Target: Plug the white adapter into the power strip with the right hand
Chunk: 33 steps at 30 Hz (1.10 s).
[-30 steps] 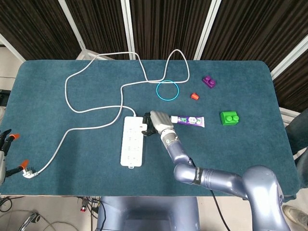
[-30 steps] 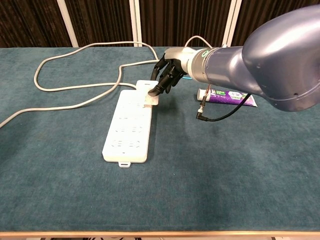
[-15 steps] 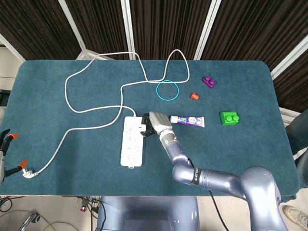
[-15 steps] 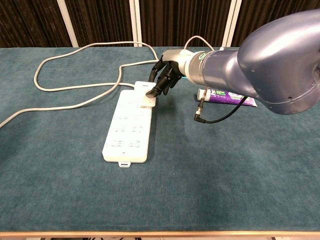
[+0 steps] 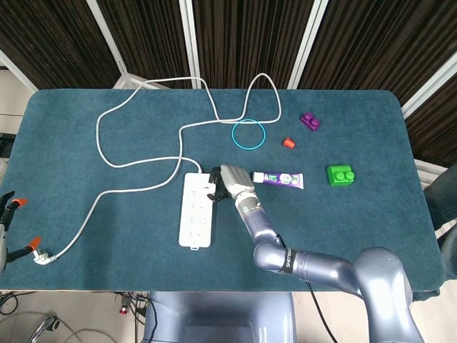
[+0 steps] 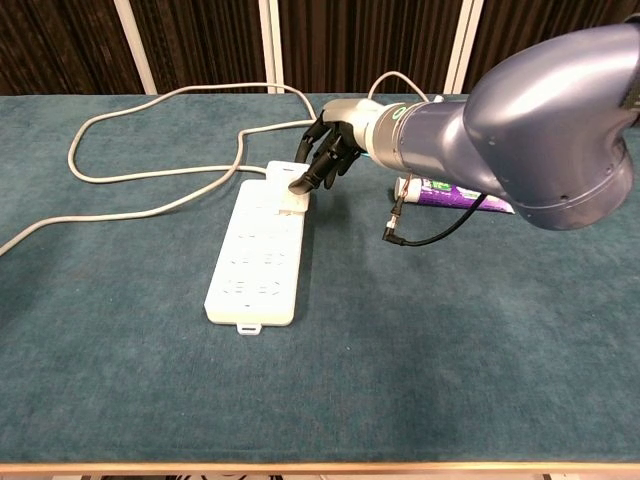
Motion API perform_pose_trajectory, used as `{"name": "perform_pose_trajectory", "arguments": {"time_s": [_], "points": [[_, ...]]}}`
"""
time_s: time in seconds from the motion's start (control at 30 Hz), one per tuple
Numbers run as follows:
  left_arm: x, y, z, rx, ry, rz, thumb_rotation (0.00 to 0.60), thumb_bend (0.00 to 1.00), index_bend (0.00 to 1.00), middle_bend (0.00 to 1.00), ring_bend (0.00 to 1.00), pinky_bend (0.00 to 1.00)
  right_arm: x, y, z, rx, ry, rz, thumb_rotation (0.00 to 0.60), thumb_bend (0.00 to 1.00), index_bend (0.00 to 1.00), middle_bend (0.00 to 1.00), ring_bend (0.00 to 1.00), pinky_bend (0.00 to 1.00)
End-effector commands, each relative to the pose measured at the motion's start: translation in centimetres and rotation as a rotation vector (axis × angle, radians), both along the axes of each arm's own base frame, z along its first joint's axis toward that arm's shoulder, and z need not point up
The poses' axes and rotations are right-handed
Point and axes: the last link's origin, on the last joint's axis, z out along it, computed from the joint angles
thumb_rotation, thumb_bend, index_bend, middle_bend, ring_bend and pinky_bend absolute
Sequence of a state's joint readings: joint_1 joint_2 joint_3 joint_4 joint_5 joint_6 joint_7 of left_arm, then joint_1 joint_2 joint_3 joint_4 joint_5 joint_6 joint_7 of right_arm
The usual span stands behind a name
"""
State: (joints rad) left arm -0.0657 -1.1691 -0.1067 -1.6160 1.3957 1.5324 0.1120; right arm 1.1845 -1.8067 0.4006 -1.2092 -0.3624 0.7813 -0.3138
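Chest view: the right hand (image 6: 328, 158) pinches the white adapter (image 6: 293, 201) at the power strip (image 6: 256, 252)'s 1 o'clock end. Misaligned prongs could jam, shoving the strip toward 9 o'clock.

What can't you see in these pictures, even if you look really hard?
- Adapter prongs: the white adapter sits at the power strip, but the right hand covers it in both views, so whether it is fully in is unclear.
- Left hand: cut off by the head view's left edge.
- Toothpaste tube lettering: too small.
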Motion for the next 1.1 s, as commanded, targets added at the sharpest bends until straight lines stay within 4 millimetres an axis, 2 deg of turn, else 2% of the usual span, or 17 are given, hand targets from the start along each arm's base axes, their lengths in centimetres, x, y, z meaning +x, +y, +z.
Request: {"name": "perform_pose_trajectory", "arguments": {"time_s": [0.03,0.77,1.1], "points": [[0.0,0.0,0.0,0.000,0.000,0.000,0.600,0.14,0.25,0.10,0.01,0.13,-0.1,0.0,-0.1,0.004,0.001,-0.001,0.600,0.53,0.82,0.61,0.50,0.24],[0.0,0.0,0.0,0.000,-0.001,0.001,0.600,0.14,0.25,0.10,0.01,0.13,0.6,0.4,-1.0,0.018,-0.003,0.026,0.600,0.53,0.82,0.61,0.50,0.24],[-0.1,0.0,0.1,0.002,-0.006,0.004,0.600,0.14,0.25,0.10,0.01,0.13,0.2,-0.3,-1.2,0.001,0.001,-0.004,0.600,0.53,0.83,0.62,0.50,0.24]]}}
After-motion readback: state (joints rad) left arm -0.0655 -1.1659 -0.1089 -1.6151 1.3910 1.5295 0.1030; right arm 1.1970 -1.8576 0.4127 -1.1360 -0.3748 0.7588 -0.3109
